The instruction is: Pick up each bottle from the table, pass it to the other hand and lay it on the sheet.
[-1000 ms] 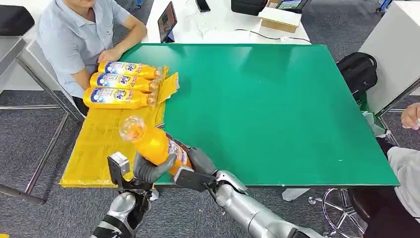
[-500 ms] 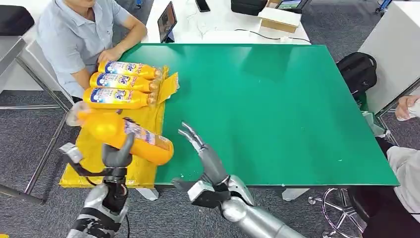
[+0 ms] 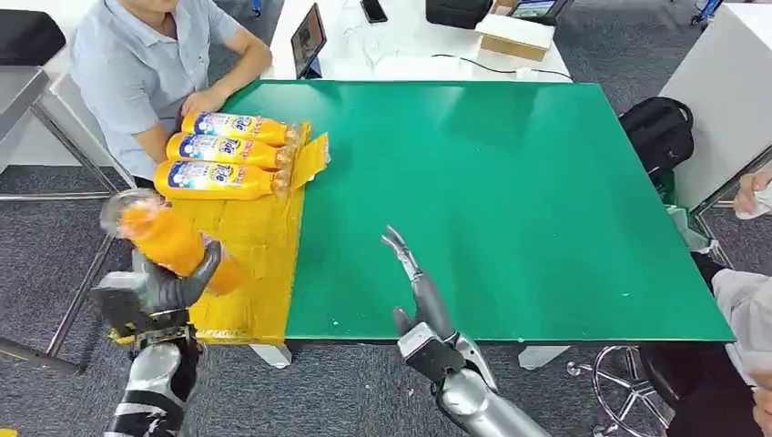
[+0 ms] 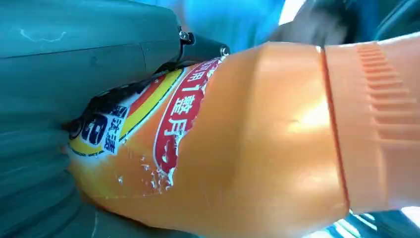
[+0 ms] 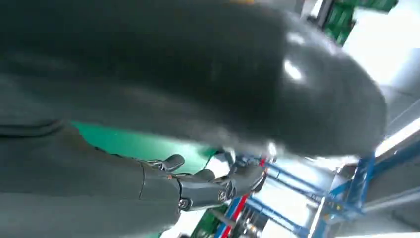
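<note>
From the head view I see my left hand [image 3: 159, 287] wrapped around an orange bottle [image 3: 164, 238], its fingers clamped on the lower body while the clear cap end tilts up and away toward the left, over the near left part of the yellow sheet [image 3: 246, 246]. The bottle is bright orange and a little blurred. Three more bottles [image 3: 223, 150] lie side by side at the far end of the sheet, labels up, caps pointing toward the green bench [image 3: 510, 182], so I count four in all. A person in a light blue shirt [image 3: 137, 73] sits at the far left corner with a hand beside those three. My right hand [image 3: 419, 296] hangs over the near edge of the bench, fingers stretched out and apart, holding nothing. The green surface beyond it is wide and bare, and the near half of the sheet lies open under the held bottle; the sheet's near edge overhangs the bench edge. In the left wrist view the bottle [image 4: 257, 139] sits close up: orange plastic, a ribbed orange cap, and a red, yellow and blue label torn ragged along one edge, with my grey thumb [image 4: 89, 54] pressed against it. In the right wrist view my dark fingers [image 5: 208, 186] are spread with nothing between them, a strip of the green bench behind.
</note>
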Robot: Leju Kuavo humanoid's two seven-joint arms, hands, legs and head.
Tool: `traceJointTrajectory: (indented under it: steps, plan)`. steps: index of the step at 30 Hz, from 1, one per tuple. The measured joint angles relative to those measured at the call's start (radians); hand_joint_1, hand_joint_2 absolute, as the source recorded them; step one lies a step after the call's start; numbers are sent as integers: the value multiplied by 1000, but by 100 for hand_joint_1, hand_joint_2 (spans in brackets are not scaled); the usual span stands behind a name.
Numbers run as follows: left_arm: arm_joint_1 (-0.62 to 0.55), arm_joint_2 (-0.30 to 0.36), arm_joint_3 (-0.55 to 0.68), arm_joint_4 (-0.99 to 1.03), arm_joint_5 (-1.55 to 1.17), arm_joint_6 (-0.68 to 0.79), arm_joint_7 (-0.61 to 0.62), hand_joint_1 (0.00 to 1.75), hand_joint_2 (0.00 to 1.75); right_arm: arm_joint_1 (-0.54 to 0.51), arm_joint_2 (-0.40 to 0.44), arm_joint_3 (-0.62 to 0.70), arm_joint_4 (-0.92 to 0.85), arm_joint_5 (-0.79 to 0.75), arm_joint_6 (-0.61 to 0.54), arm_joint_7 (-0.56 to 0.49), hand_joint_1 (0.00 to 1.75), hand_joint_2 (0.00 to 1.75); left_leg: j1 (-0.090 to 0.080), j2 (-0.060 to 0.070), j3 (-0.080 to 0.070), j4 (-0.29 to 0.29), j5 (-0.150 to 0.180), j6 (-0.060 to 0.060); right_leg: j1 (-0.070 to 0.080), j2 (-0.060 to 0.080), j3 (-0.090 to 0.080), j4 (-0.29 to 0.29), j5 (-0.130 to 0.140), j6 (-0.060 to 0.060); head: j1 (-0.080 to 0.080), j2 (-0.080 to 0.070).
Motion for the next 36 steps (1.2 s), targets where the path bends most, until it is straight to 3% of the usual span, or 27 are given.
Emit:
traceJointTrajectory:
  steps: [1, 4, 10, 14, 15, 21, 26, 27, 30, 36]
  plan:
    - [-32, 21, -2, 60, -198, 89, 44, 175, 175, -1, 6, -6, 0, 0, -2, 0, 0, 0, 0, 0, 0, 0, 0, 0, 0, 0, 0, 0, 0, 0, 0, 0]
    - [-110, 77, 11, 203, -578, 130, 99, 175, 175, -1, 21, -13, 0, 1, -3, 0, 0, 0, 0, 2, 1, 0, 0, 0, 0, 1, 0, 1, 0, 0, -1, 0]
    - [-246, 151, 9, 474, -683, 136, 138, 175, 175, -1, 36, -14, 1, -9, 15, 0, 0, 0, 1, 4, 1, 0, 1, -1, 1, 2, 0, 1, 0, 0, 0, 0]
    - [-330, 164, -19, 609, -787, 67, 300, 175, 175, 6, 41, -21, 1, -11, 45, 0, 0, 0, 1, 0, 0, 0, 1, -1, 1, 0, 0, 1, 0, 0, 0, 0]
    - [-349, 167, -31, 636, -809, 41, 327, 175, 175, 10, 42, -24, 1, -10, 52, 0, 0, 175, 1, 1, -1, 0, 1, -1, 0, 0, 0, 1, 0, 0, 0, 0]
    - [-433, 168, -83, 739, -845, -47, 363, 175, 175, 23, 44, -32, 1, -3, 77, 0, 0, 175, 0, 1, 0, 0, 1, -1, 0, 0, 0, 0, 0, 0, 0, 0]
    - [-499, 158, -127, 803, -837, -220, 341, 175, 175, 22, 49, -32, 2, -4, 113, 0, 0, 175, 0, 1, 0, 0, 1, -1, 0, 0, 0, 1, 0, 0, -1, 0]
    - [-508, 155, -129, 812, -833, -229, 339, 175, 175, 22, 49, -33, 2, -4, 115, 0, 0, 0, 0, 0, 0, 0, 1, -1, 0, 0, 0, 1, 0, 0, -1, 0]
    - [-525, 147, -144, 833, -824, -250, 323, 175, 175, 22, 50, -35, 3, -7, 123, 0, 0, 0, 0, 1, 0, 0, 1, -1, 0, 0, 0, 1, 0, 0, 0, 0]
    - [-526, 130, -149, 838, -749, -336, 166, 175, 175, 20, 50, -57, 4, -18, 172, 0, 0, 0, 0, -1, 0, 0, 1, 0, 0, -1, 2, 0, 0, 0, -1, 0]
